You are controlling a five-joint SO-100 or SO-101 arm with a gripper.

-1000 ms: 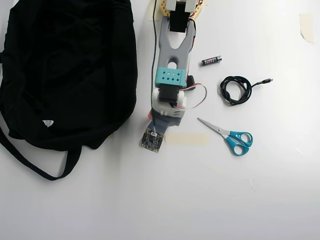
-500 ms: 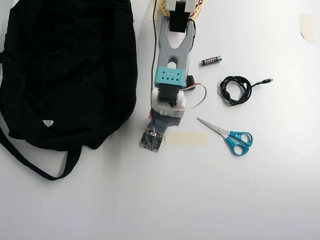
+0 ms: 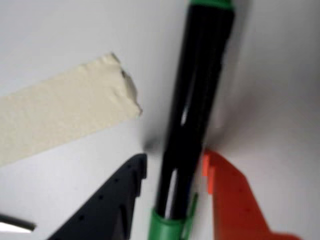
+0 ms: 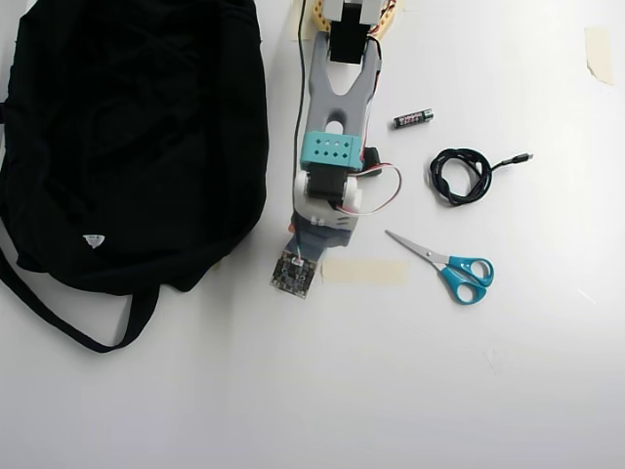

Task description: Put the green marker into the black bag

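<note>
Claw parted in the wrist view, black finger left and orange finger right of the green marker, straddling without a clear squeeze. Marker flat on the white table, long axis running near to far, green at both ends. Strip of tape just left. Overhead, marker hidden beneath the arm; shown there: black bag at left, scissors, cable and battery at right.
</note>
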